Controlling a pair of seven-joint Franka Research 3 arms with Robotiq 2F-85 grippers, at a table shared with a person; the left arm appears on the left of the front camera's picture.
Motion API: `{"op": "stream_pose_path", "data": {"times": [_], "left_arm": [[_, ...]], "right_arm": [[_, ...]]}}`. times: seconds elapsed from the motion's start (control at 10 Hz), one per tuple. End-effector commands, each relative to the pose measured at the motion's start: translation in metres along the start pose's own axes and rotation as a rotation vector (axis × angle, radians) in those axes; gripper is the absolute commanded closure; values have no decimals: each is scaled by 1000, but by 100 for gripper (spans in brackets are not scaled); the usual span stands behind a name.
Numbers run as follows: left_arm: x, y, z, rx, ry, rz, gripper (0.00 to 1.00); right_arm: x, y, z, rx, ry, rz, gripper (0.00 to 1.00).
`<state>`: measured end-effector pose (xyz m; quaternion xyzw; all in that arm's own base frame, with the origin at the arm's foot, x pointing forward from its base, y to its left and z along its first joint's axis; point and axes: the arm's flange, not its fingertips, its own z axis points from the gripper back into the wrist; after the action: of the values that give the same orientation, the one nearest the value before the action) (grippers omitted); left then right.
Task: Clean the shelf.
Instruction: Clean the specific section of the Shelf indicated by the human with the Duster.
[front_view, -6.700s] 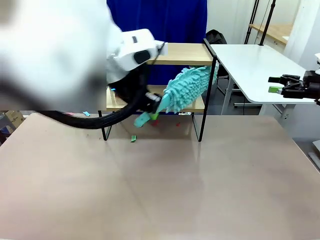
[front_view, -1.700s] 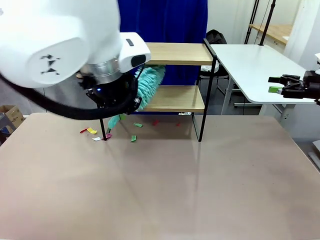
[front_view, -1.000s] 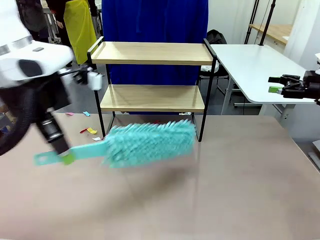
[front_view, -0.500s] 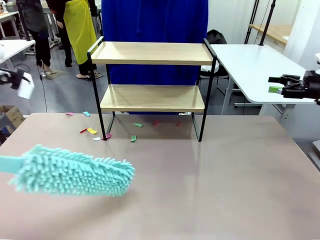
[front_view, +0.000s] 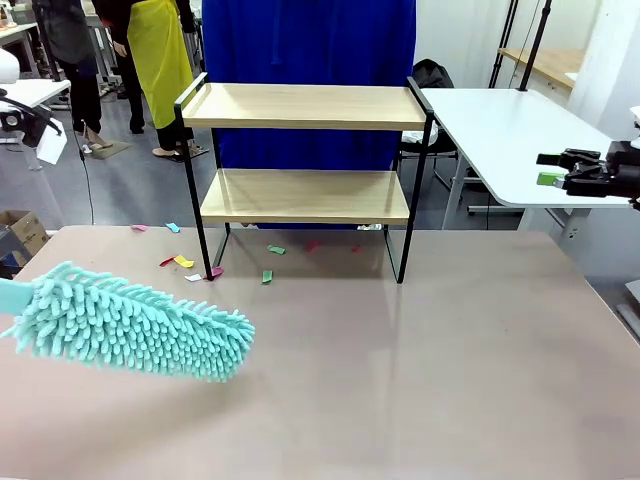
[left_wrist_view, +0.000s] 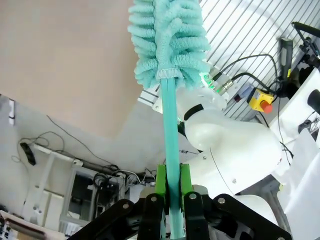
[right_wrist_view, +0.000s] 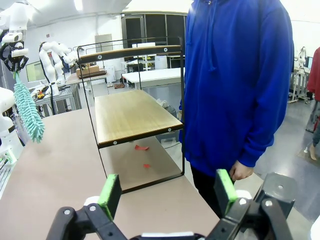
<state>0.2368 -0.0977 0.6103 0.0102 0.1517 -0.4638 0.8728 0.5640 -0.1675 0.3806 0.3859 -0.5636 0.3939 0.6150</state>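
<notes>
Shelf (front_view: 305, 150) upright near the table's (front_view: 420, 380) far edge, person (right_wrist_view: 235, 80) in a blue hoodie just behind it. Coloured scraps (front_view: 185, 263) — paper, probably — on the tabletop around its left legs. Left gripper (left_wrist_view: 171, 197) clamped on the thin handle of a turquoise duster (front_view: 130, 322), green pads (left_wrist_view: 161, 182) either side; fluffy head above the table's near-left part, well apart from the shelf. Right gripper (right_wrist_view: 167, 190) off to the right — fingers (right_wrist_view: 111, 192) spread wide, pointed toward the shelf.
</notes>
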Motion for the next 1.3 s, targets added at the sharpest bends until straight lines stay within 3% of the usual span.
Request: {"op": "stream_pose_path", "data": {"times": [0.0,1.2], "left_arm": [[-10,-6,-4,-5,-14,0,87],[-10,-6,-4,-5,-14,0,87]], "right_arm": [[4,1,-1,-2,11,-6,0],[4,1,-1,-2,11,-6,0]]}}
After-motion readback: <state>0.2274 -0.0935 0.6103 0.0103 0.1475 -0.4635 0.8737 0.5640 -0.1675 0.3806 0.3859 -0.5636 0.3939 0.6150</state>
